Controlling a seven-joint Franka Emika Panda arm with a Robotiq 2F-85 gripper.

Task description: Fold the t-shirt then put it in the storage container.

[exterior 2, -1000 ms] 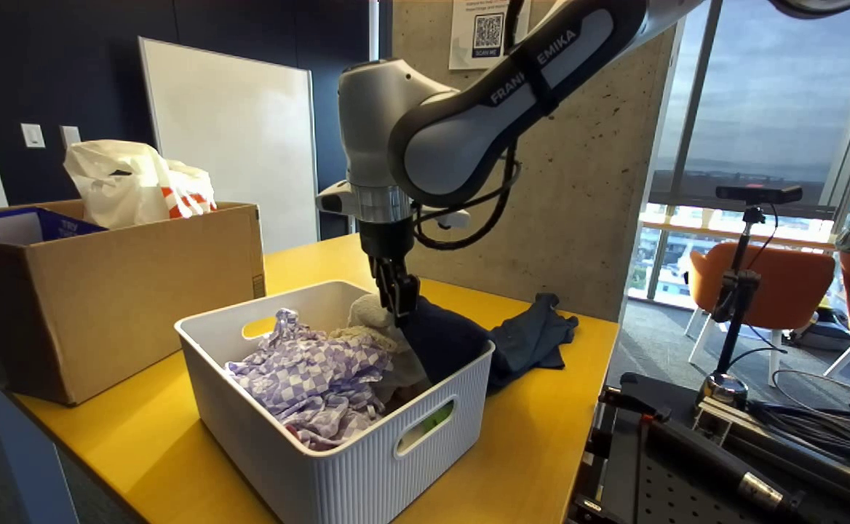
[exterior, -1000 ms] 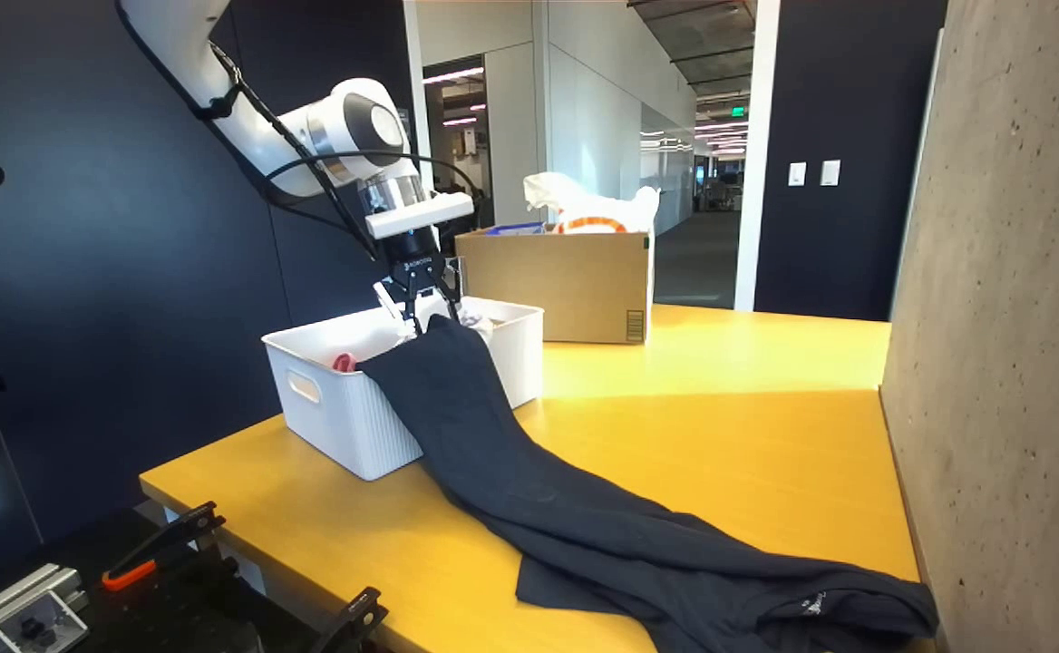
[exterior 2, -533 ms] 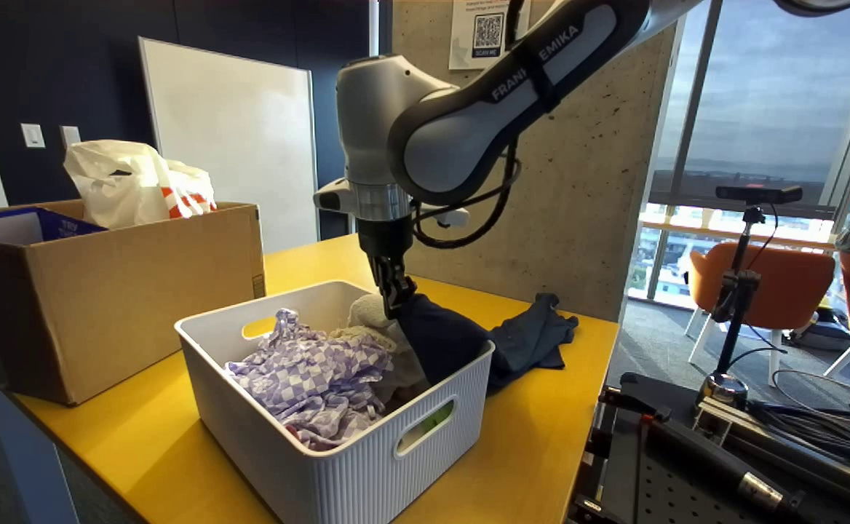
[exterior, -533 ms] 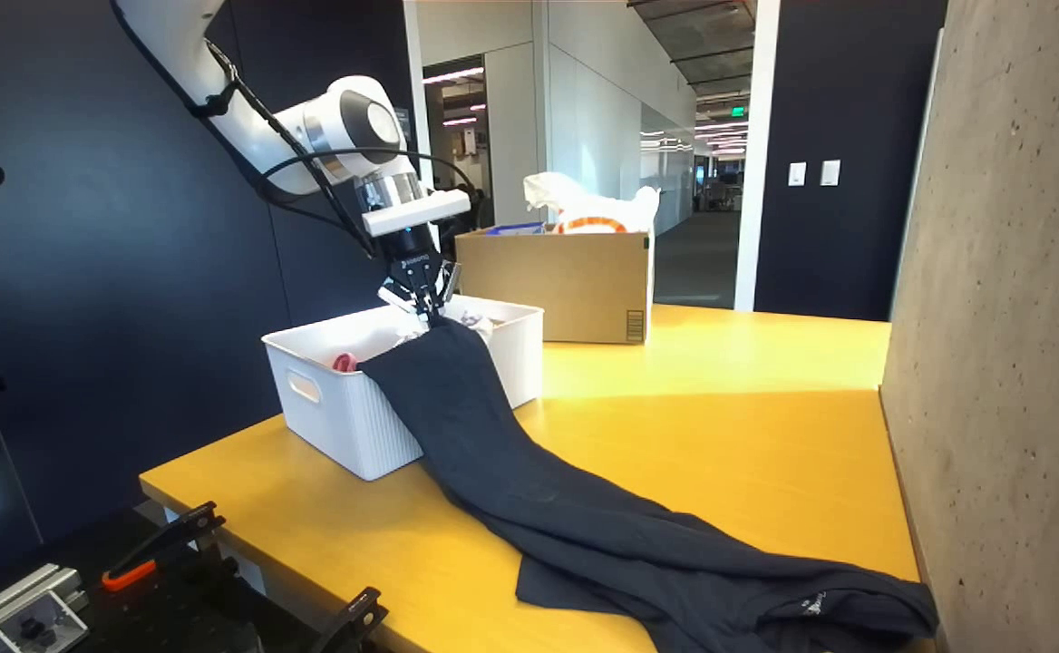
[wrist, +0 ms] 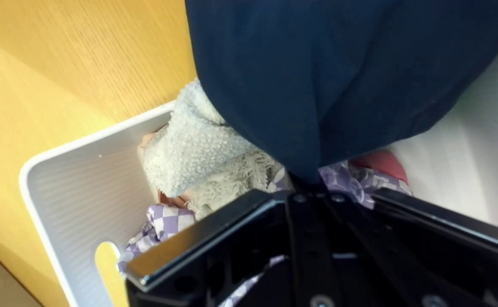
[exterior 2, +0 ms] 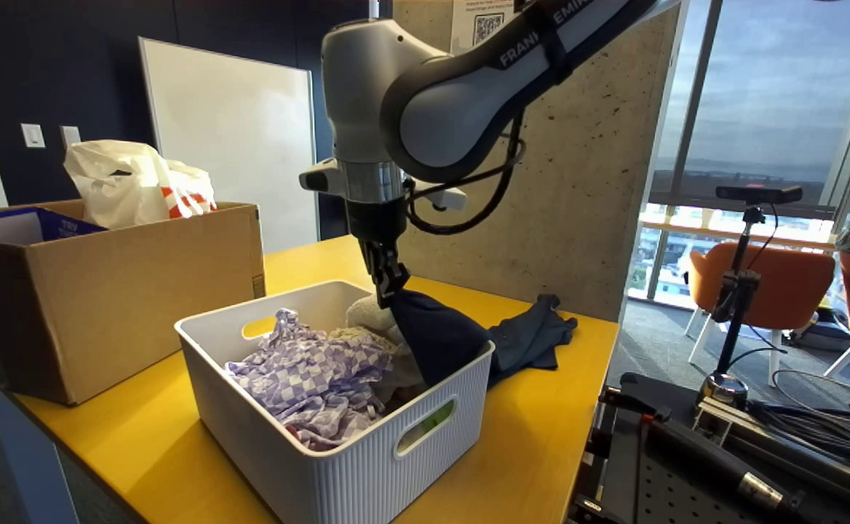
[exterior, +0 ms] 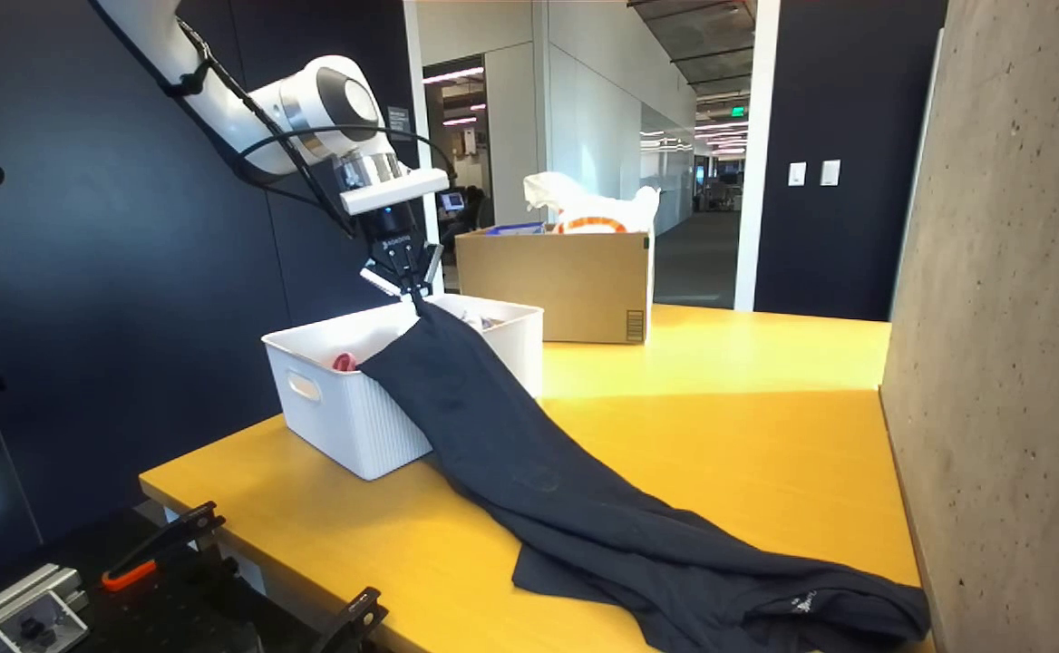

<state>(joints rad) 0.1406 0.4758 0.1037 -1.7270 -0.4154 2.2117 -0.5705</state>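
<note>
A dark navy t-shirt [exterior: 529,462] stretches from the white storage container [exterior: 357,417] down across the yellow table, its far end bunched near the concrete wall. My gripper [exterior: 414,297] is above the container, its jaws pinching the shirt's near end, which rises to a peak. In an exterior view the raised part of the t-shirt [exterior 2: 443,338] drapes over the rim of the container [exterior 2: 257,437], below the gripper [exterior 2: 388,300]. The wrist view shows the t-shirt [wrist: 296,85] narrowing into the gripper [wrist: 306,181]; the fingertips themselves are mostly hidden by the cloth.
Inside the container lie a purple checked cloth [exterior 2: 308,371] and a pale fuzzy towel [wrist: 193,149]. Close by stands a cardboard box [exterior: 557,286] with a plastic bag [exterior: 597,204] on top. A concrete wall [exterior: 1001,317] borders the table; clamps [exterior: 357,617] grip its edge.
The jaws have come together on the t-shirt's end. My gripper has risen, lifting that end into a peak, and the shirt's far part has been tugged slightly towards the container.
</note>
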